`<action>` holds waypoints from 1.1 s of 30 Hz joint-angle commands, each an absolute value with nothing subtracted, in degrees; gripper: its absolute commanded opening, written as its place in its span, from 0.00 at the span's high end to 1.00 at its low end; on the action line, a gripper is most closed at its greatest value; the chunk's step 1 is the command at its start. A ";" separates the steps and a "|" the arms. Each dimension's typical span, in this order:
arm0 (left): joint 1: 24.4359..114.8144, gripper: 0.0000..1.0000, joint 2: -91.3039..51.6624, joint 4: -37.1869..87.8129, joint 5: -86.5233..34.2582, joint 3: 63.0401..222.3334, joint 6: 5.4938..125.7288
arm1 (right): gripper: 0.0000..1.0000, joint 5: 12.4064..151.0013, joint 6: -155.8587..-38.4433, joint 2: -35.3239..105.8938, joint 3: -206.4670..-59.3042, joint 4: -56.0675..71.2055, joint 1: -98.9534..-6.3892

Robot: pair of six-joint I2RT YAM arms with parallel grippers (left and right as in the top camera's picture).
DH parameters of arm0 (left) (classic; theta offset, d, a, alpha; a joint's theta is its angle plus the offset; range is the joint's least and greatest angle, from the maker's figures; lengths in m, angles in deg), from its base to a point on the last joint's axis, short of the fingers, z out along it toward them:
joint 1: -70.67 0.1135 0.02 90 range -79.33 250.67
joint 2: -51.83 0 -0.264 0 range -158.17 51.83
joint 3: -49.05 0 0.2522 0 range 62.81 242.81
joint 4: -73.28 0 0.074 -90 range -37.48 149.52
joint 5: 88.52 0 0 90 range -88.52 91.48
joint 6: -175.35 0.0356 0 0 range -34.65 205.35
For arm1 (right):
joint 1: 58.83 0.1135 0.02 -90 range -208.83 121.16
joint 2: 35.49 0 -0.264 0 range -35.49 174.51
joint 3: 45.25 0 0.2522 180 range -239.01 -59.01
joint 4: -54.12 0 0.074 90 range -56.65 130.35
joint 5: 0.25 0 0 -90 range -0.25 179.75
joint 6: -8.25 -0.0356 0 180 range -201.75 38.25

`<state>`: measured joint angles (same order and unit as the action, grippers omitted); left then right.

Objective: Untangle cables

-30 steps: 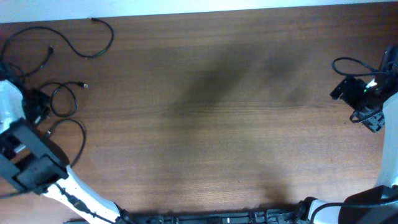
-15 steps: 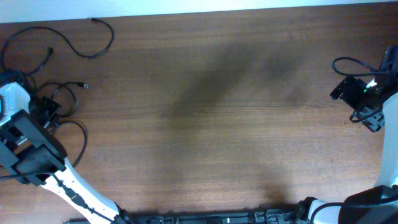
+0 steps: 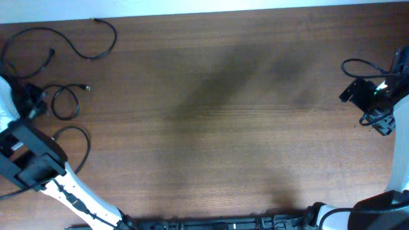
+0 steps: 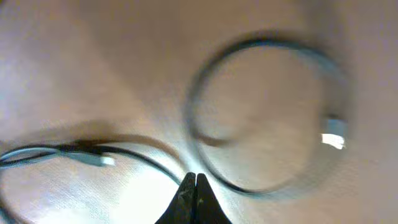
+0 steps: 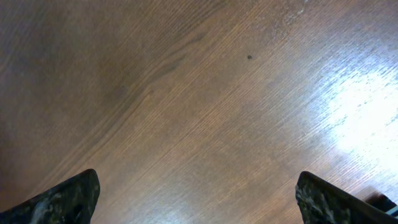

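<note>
Left pincer (image 4: 195, 191) closed, cables (image 4: 267, 42) just beyond

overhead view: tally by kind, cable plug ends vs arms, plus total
Plug ends: 3
Arms: 2, left arm and right arm
Total: 5
Cables themselves can't be counted: strands vanish at the left arm.

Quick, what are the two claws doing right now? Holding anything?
Left gripper: closed; a cable runs up to its tips, but whether it is pinched cannot be told.
Right gripper: open, holding nothing.
</note>
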<state>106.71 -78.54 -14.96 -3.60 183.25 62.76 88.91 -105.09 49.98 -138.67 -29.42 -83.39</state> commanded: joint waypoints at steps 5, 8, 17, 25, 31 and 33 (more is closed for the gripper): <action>103.80 1.00 -71.70 -22.72 -28.34 195.78 77.47 | 0.02 89.58 -104.67 49.87 -139.32 -29.27 -83.61; 101.79 1.00 -61.73 -24.77 -28.32 195.78 83.61 | 0.02 89.61 -104.67 49.87 -139.32 -29.27 -83.61; 81.44 1.00 -47.00 -26.52 -33.67 195.78 96.62 | 0.02 89.61 -104.67 49.87 -139.32 -29.27 -83.61; 62.75 1.00 -42.39 -29.08 -21.19 195.78 95.70 | 0.02 89.58 -104.67 49.87 -139.32 -29.27 -83.61; 62.25 1.00 -24.09 -30.41 -13.22 191.67 90.56 | 0.01 82.44 -104.67 49.87 -139.32 -28.51 -83.61; 62.25 1.00 -19.61 -29.95 -8.54 186.25 90.50 | 0.02 78.50 -104.69 49.87 -139.32 -28.42 -83.61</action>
